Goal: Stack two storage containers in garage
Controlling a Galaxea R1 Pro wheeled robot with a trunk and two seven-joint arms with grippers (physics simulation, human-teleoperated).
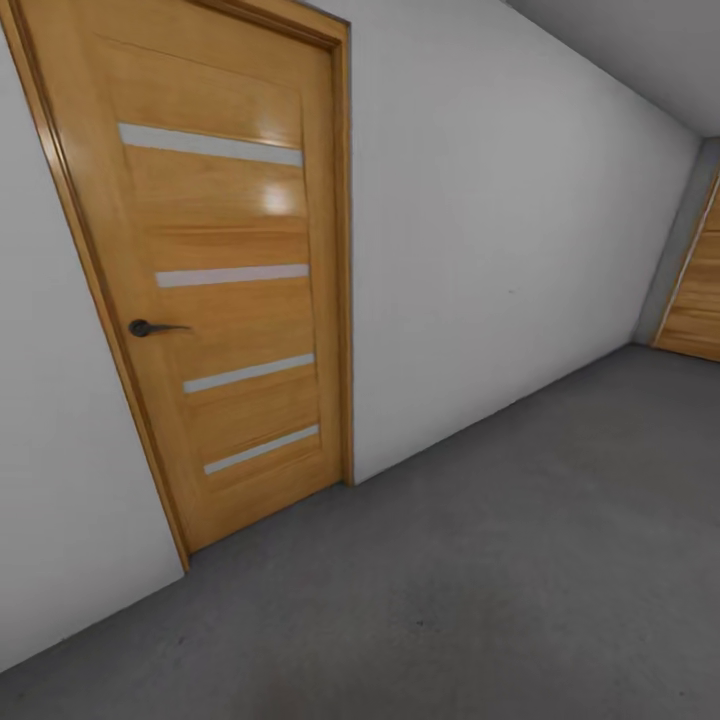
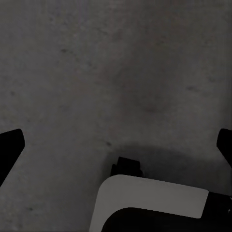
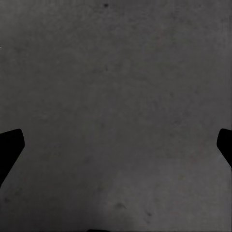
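The two orange-red storage containers are out of view. In the head view a dark grey speckled floor (image 1: 480, 580) meets a plain white wall (image 1: 500, 250). My left gripper (image 2: 116, 145) is open over the bare grey floor (image 2: 121, 72), its dark fingertips (image 2: 9, 145) at the picture's two sides with nothing between them. My right gripper (image 3: 116, 145) is also open above the same kind of floor (image 3: 116, 87), its fingertips (image 3: 9, 145) wide apart and empty.
A shut wooden door (image 1: 210, 280) with pale horizontal strips and a dark lever handle (image 1: 150, 328) stands in the wall at left. A second wooden door (image 1: 700, 300) shows at the far right. A white and black part of the robot's base (image 2: 150, 198) lies below the left gripper.
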